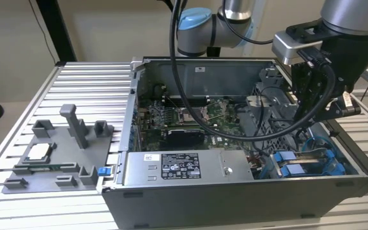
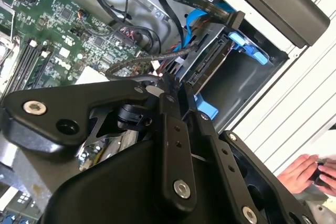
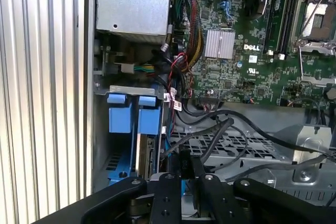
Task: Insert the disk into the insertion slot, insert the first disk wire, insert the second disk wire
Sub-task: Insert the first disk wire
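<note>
The disk [image 3: 142,153] stands edge-on inside the insertion slot [image 3: 116,157], its blue frame tabs [image 3: 128,114] at the slot's mouth. In the exterior view the blue frame [image 1: 298,165] sits in the drive cage at the case's front corner, on the exterior view's right. My gripper [image 1: 306,125] reaches down into the case just behind that cage. In both wrist views its black fingers [image 3: 184,163] stand close together, shut on a black braided disk wire [image 2: 157,56] that meets the tips. The gripper [image 2: 170,81] hovers beside the disk's connector edge [image 2: 209,61].
The open computer case lies on a slatted metal table [image 1: 82,81]. Inside are the grey power-supply box [image 1: 171,167], the motherboard [image 1: 184,120] and loose cable bundles [image 3: 184,66]. A grey fixture plate [image 1: 50,153] lies on the exterior view's left. A person's hand [image 2: 307,174] rests outside the case.
</note>
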Controlling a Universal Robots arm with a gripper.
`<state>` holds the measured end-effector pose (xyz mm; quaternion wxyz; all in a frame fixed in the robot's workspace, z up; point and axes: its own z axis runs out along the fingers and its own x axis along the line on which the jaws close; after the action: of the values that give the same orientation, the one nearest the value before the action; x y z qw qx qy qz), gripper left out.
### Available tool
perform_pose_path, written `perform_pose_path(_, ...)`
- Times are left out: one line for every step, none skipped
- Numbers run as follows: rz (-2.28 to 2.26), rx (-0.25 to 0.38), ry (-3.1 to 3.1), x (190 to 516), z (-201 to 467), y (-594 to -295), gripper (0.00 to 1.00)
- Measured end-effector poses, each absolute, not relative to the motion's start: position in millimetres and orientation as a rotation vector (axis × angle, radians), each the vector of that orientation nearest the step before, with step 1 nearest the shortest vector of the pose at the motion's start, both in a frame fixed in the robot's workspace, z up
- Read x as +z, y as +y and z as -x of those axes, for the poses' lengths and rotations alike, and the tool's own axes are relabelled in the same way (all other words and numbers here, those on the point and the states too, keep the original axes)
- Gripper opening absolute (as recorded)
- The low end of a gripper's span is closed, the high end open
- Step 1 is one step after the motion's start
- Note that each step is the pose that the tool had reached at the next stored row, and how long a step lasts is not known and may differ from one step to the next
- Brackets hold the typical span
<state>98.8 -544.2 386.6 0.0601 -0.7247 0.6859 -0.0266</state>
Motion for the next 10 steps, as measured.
perform_pose_path(2.194,-0.081,2.076,386.6,-98.8,-544.2,0.0)
perform_pose_path(2.194,-0.081,2.076,386.6,-98.8,-544.2,0.0)
perform_pose_path(2.194,-0.081,2.076,386.6,-98.8,-544.2,0.0)
perform_pose_path(2.194,-0.081,2.076,386.6,-98.8,-544.2,0.0)
perform_pose_path(2.194,-0.081,2.076,386.6,-99.0,-544.2,0.0)
perform_pose_path(2.194,-0.081,2.076,386.7,-99.6,-544.2,0.0)
perform_pose_path(2.194,-0.081,2.076,386.8,-100.3,-544.4,0.0)
perform_pose_path(2.194,-0.081,2.076,386.6,-101.1,-544.6,0.0)
perform_pose_path(2.194,-0.08,2.076,386.6,-102.1,-544.7,0.0)
perform_pose_path(2.194,-0.08,2.076,386.6,-103.1,-544.8,0.0)
